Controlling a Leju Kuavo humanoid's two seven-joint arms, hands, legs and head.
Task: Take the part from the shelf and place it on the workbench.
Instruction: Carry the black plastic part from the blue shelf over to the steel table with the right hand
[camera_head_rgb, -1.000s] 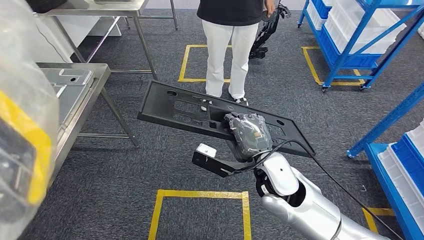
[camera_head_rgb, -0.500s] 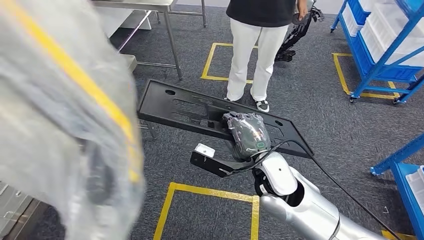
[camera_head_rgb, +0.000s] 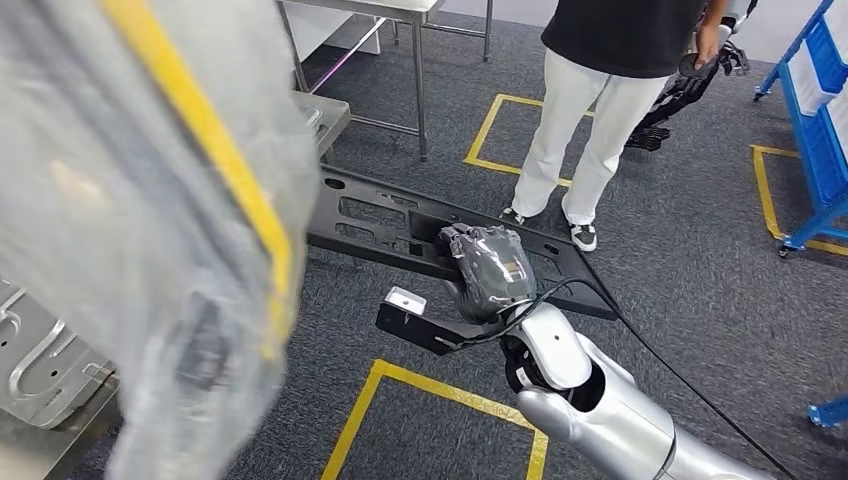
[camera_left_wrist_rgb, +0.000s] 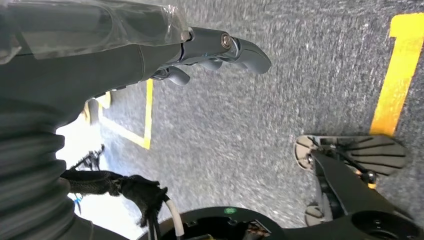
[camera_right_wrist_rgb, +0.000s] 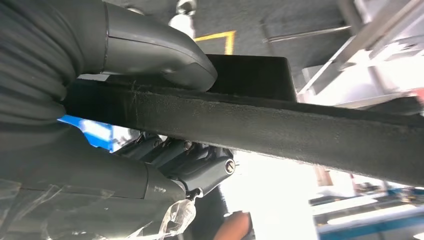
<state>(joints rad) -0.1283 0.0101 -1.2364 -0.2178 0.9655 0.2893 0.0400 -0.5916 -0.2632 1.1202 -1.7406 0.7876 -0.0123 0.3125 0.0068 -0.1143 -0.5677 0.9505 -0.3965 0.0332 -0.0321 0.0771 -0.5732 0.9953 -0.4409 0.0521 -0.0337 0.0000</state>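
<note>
A: What was nearest in the head view?
B: The blurred plastic-wrapped shape at the left. The right arm (camera_head_rgb: 600, 410), silver, came up from below. Its hand (camera_head_rgb: 492, 270) gripped the part (camera_head_rgb: 400, 225), a long black panel with cut-outs, carried over the grey floor (camera_head_rgb: 700, 250).

A: How were the fingers set?
B: In the right wrist view the thumb (camera_right_wrist_rgb: 160, 50) pressed one face of the panel's edge and the dark fingers (camera_right_wrist_rgb: 190, 160) curled against the other face, clamping it between them.

A: And the left hand?
B: The left wrist view showed the left hand (camera_left_wrist_rgb: 200, 50) hanging above the floor, fingers (camera_left_wrist_rgb: 240, 47) loosely bent and apart, holding nothing. A blurred plastic-wrapped shape with a yellow stripe covered the left of the head view.

A: Where did the panel sit among the rest?
B: In the air, above a yellow floor square (camera_head_rgb: 440, 400), its far end near a steel table (camera_head_rgb: 320, 115). Beyond it stood a person (camera_head_rgb: 600, 100) in white trousers, and farther right a blue rack (camera_head_rgb: 820, 130).
</note>
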